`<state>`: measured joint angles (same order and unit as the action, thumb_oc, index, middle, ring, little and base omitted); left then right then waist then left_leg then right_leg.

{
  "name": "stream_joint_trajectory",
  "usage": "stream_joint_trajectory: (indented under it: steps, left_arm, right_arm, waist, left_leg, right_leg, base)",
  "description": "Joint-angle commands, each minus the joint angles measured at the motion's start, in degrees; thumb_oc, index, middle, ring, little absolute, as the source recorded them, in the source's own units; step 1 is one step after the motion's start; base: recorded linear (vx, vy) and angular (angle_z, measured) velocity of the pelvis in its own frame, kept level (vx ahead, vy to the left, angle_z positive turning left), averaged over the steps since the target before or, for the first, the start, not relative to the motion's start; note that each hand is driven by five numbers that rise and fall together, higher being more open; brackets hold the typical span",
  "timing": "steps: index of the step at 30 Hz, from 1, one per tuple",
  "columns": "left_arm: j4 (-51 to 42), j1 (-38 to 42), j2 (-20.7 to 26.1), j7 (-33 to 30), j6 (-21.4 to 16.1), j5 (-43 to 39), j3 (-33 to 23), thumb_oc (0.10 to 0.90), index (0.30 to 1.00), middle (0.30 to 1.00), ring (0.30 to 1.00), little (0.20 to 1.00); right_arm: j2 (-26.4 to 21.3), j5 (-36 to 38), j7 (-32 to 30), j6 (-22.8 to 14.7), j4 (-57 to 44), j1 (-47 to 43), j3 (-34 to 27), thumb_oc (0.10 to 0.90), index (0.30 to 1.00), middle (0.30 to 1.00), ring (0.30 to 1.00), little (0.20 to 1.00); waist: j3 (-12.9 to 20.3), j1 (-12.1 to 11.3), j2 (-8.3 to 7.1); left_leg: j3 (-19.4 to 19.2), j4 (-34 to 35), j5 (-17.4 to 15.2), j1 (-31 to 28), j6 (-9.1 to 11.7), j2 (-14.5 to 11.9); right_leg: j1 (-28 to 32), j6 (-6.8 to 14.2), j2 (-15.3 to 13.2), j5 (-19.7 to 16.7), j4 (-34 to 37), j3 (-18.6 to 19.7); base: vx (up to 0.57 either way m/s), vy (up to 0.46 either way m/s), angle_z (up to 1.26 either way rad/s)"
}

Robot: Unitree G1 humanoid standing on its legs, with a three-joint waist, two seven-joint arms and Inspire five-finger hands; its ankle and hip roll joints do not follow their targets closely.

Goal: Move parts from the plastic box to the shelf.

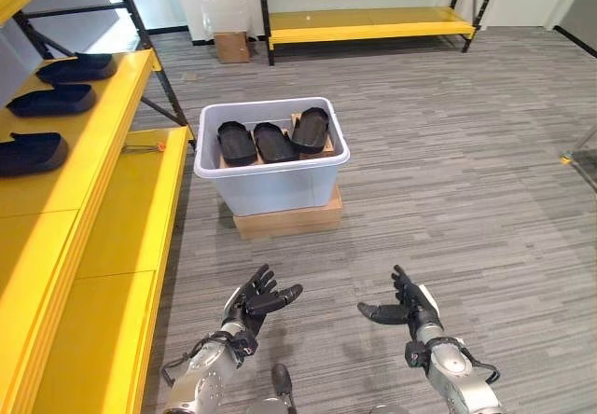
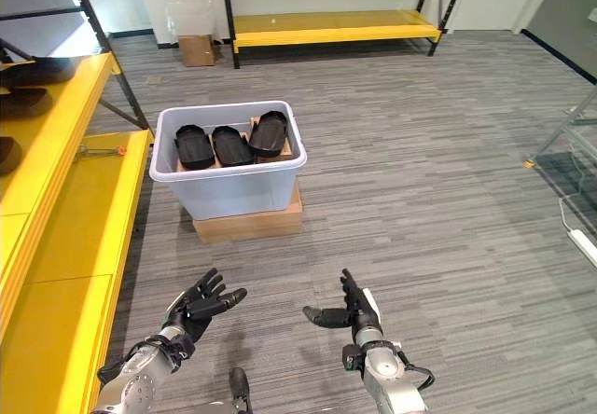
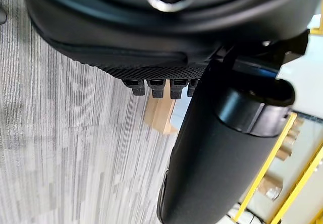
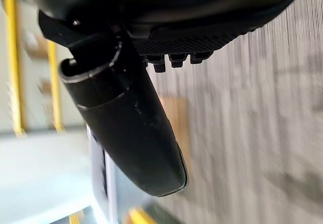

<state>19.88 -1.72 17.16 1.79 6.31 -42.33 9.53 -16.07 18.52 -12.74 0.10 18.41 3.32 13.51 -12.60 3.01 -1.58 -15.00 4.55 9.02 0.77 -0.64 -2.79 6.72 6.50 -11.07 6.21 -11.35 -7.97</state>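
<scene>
A pale grey plastic box (image 1: 270, 186) rests on a flat cardboard carton (image 1: 287, 218) on the floor ahead. Three black oval parts (image 1: 273, 140) lie side by side in it. On the yellow shelf (image 1: 70, 167) at the left lie three more black parts (image 1: 51, 100). My left hand (image 1: 254, 304) and my right hand (image 1: 403, 310) hover high over the floor, well short of the box, palms turned towards each other. Both hands are open and hold nothing. The left wrist view shows the left thumb (image 3: 217, 153), and the right wrist view shows the right thumb (image 4: 131, 128).
A second yellow rack (image 1: 373, 22) stands along the far wall, with a small cardboard box (image 1: 231, 47) beside it. The shelf's black posts (image 1: 149, 55) rise just left of the plastic box. Grey striped floor (image 1: 448, 172) stretches to the right.
</scene>
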Motion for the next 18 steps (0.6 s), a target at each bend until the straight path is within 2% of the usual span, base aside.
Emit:
stream_joint_trajectory:
  steps: [1, 4, 6, 7, 8, 9, 10, 11, 12, 14, 16, 18]
  left_arm:
    - [-4.49, 2.8, 0.58, 3.52, -1.43, 1.38, 2.1, 0.9, 1.0, 1.0, 1.0, 1.0]
    - [-5.45, 2.46, 0.84, 2.71, -1.65, 2.14, 3.35, 0.9, 1.0, 1.0, 1.0, 1.0]
    - [-5.32, 2.04, 0.54, 1.42, -1.89, 1.38, 3.52, 0.9, 1.0, 1.0, 1.0, 1.0]
    - [-5.48, 1.74, 0.44, 1.7, -1.77, 0.93, 3.19, 0.9, 1.0, 1.0, 1.0, 1.0]
    - [-6.1, 1.47, 0.62, 2.73, -1.1, 1.0, 2.76, 0.9, 1.0, 1.0, 1.0, 1.0]
    - [-6.78, 1.37, 0.76, 2.82, -0.55, 0.98, 2.43, 0.9, 1.0, 1.0, 1.0, 1.0]
    - [-7.27, 1.35, 0.94, 2.48, -0.07, 1.08, 2.29, 0.9, 1.0, 1.0, 1.0, 1.0]
    - [-6.71, 1.53, 1.21, 1.88, -0.5, 1.49, 2.93, 0.9, 1.0, 1.0, 1.0, 1.0]
    - [-6.03, 1.76, 1.37, 1.89, -0.97, 1.72, 3.46, 0.9, 1.0, 1.0, 1.0, 1.0]
    - [-5.14, 1.15, 1.44, 3.21, -2.37, 2.11, 4.29, 0.9, 1.0, 1.0, 1.0, 1.0]
    - [-5.46, -0.44, 1.39, 5.17, -2.89, 3.03, 4.6, 0.9, 1.0, 1.0, 1.0, 1.0]
    - [-5.75, -1.09, 1.01, 4.51, -2.24, 2.35, 5.46, 0.9, 1.0, 1.0, 1.0, 1.0]
  right_arm:
    - [-0.68, -1.4, -2.15, -4.67, -3.2, -3.52, -1.38, 0.9, 1.0, 1.0, 1.0, 1.0]
    - [-0.68, -3.16, -3.87, -3.58, -2.78, -4.51, -0.72, 0.9, 1.0, 1.0, 1.0, 1.0]
    - [-0.7, -3.18, -3.27, -3.51, -2.06, -5.25, -0.23, 0.9, 1.0, 1.0, 1.0, 1.0]
    - [-0.94, -3.19, -1.85, -4.04, -1.87, -5.48, -0.12, 0.9, 1.0, 1.0, 1.0, 1.0]
    - [-1.51, -3.02, -0.3, -4.57, -2.02, -5.36, -0.48, 0.9, 1.0, 1.0, 1.0, 1.0]
    - [-1.83, -2.7, 0.27, -4.72, -2.19, -5.14, -0.9, 0.9, 1.0, 1.0, 1.0, 1.0]
    - [-2.15, -2.17, 0.62, -4.86, -2.3, -4.94, -1.27, 0.9, 1.0, 1.0, 1.0, 1.0]
    - [-2.46, -1.72, 0.58, -5.49, -2.59, -4.01, -1.97, 0.9, 1.0, 1.0, 1.0, 1.0]
    - [-2.39, -1.65, 0.43, -5.52, -2.76, -3.34, -2.48, 0.9, 1.0, 1.0, 1.0, 1.0]
    - [-2.0, -2.27, 0.49, -5.68, -2.88, -1.92, -3.22, 0.9, 1.0, 1.0, 1.0, 1.0]
    - [-2.31, -2.46, 0.97, -5.58, -3.12, -0.85, -3.11, 0.9, 1.0, 1.0, 1.0, 1.0]
    - [-2.31, -0.92, -0.68, -4.61, -2.76, -0.35, -2.53, 0.9, 1.0, 1.0, 1.0, 1.0]
  waist:
    - [3.85, -0.33, 1.25]
    - [3.22, -1.09, 1.67]
    - [2.46, -1.09, 1.73]
    - [1.76, -0.7, 1.72]
    - [0.84, 0.0, 1.07]
    - [0.51, 0.46, 0.65]
    - [-0.22, 1.24, 0.33]
    - [-0.93, 2.86, 0.22]
    - [-1.04, 3.8, 0.31]
    - [-1.31, 4.79, 0.69]
    - [-0.42, 5.13, 0.27]
    - [1.03, 5.31, -0.13]
  left_leg:
    - [2.7, -5.22, -11.3, -0.98, -4.02, 2.18]
    - [2.39, -4.7, -12.1, -2.04, -5.6, 3.41]
    - [2.16, -4.14, -12.37, -3.65, -5.53, 3.78]
    - [2.17, -3.28, -12.49, -5.48, -5.01, 3.67]
    - [2.4, -2.61, -13.31, -7.64, -4.36, 3.72]
    - [2.66, -2.39, -13.83, -8.56, -4.07, 3.8]
    - [3.39, -2.19, -14.64, -10.14, -3.78, 3.98]
    - [5.68, -2.08, -16.05, -11.91, -3.4, 4.15]
    - [7.04, -2.01, -16.62, -12.47, -3.2, 4.09]
    - [8.12, -1.92, -17.87, -14.05, -2.89, 3.51]
    - [9.02, -0.98, -18.47, -15.04, -2.51, 3.48]
    - [9.62, -1.02, -19.02, -15.42, -1.9, 2.97]
  right_leg:
    - [-2.4, 0.92, 3.08, -3.63, -14.54, -0.34]
    - [-6.43, 0.94, 2.06, -6.28, -28.76, -2.71]
    - [-10.57, 0.6, 2.24, -6.76, -28.19, -4.05]
    - [-12.7, 0.07, 2.77, -5.8, -23.13, -5.69]
    - [-14.02, -0.06, 3.23, -6.27, -11.14, -7.72]
    - [-15.01, 0.2, 3.36, -7.48, -5.6, -7.78]
    - [-15.84, 0.98, 3.29, -10.34, -0.35, -6.66]
    - [-19.0, 2.26, 2.63, -14.72, 5.29, -2.04]
    - [-20.96, 2.65, 2.4, -15.6, 9.07, 0.86]
    - [-21.86, 3.22, 2.46, -16.33, 10.48, 2.8]
    - [-19.07, 3.81, 3.03, -16.52, 13.19, 3.74]
    - [-16.95, 3.31, 3.14, -16.51, 12.64, 4.6]
  base:
    - [0.09, 0.283, -0.3]
    - [0.09, 0.188, -0.18]
    - [0.12, 0.045, -0.41]
    - [0.23, -0.113, -0.48]
    - [0.3, -0.163, -0.37]
    - [0.32, -0.175, -0.32]
    - [0.36, -0.198, -0.58]
    - [0.38, -0.21, -0.48]
    - [0.41, -0.23, -0.25]
    - [0.34, -0.176, 1.03]
    - [0.33, -0.209, 1.4]
    - [0.31, -0.232, 0.26]
